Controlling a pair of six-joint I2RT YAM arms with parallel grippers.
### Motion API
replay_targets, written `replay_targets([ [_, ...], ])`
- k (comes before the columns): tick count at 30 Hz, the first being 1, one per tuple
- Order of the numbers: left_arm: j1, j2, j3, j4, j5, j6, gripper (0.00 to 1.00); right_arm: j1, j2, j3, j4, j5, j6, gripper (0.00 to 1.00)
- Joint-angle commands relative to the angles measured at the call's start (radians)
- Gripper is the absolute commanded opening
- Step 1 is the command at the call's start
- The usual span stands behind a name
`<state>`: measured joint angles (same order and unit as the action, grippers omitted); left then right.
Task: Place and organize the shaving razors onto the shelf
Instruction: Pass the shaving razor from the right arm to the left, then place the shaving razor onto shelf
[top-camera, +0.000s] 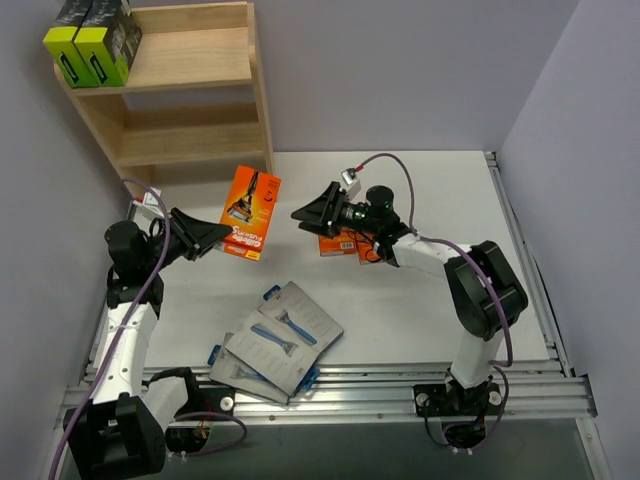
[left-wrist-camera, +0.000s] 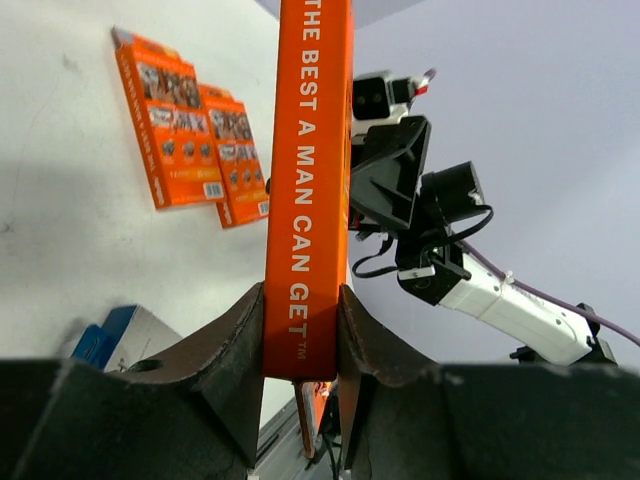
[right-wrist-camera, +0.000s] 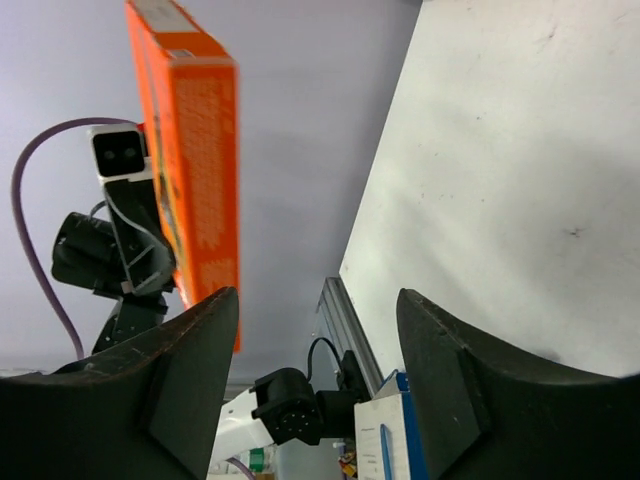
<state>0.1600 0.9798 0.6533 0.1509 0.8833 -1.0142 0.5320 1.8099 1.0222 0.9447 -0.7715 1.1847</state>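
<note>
The shelf (top-camera: 190, 140) stands at the far left corner of the table (top-camera: 430, 200), against the wall. On its top tier, at the left end, two black boxes with lime-green sides (top-camera: 95, 40) sit side by side and touching, their ends reaching the tier's front edge.

Just in front of the shelf's right side panel, the left arm (top-camera: 130, 300) holds one orange pack (top-camera: 250, 212) clear of the table. The left jaws are pinching it by its lower edge. In the left wrist view the pack (left-wrist-camera: 312, 180) rises edge-on between the two dark fingers (left-wrist-camera: 225, 370), which press on its two broad faces.

Further right of the shelf, the right arm (top-camera: 480, 285) reaches back toward that held pack. The right jaws are spread wide with nothing between them, and they stop near the pack without touching it. In the right wrist view the pack (right-wrist-camera: 185, 150) hangs above the left finger (right-wrist-camera: 190, 380), outside the gap.

Two more orange packs (left-wrist-camera: 195, 140) lie flat on the table, right of the shelf and in front of it, one overlapping the other. In the top view they sit partly hidden under the right arm's wrist.

Well in front of the shelf, toward the near edge of the table, a loose pile of flat grey cards (top-camera: 285, 340) showing a blue razor lies fanned out, the cards overlapping one another
</note>
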Motion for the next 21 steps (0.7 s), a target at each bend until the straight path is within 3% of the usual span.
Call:
replay_targets([
  [1,0.009,-0.024,0.112,0.015,-0.033,-0.006,0.02,-0.032,-0.104,-0.013,-0.024,-0.02,-0.05,0.61],
  [5,0.016,-0.013,0.228,0.001,-0.082,-0.006,0.02,-0.07,-0.147,-0.03,-0.063,-0.04,-0.072,0.64],
  [11,0.021,0.066,0.432,0.046,-0.101,-0.07,0.02,-0.102,-0.216,-0.01,-0.331,-0.032,-0.253,0.67],
  [21,0.024,0.268,0.854,-0.193,-0.348,-0.011,0.02,-0.156,-0.261,-0.063,-0.432,-0.069,-0.355,0.7],
])
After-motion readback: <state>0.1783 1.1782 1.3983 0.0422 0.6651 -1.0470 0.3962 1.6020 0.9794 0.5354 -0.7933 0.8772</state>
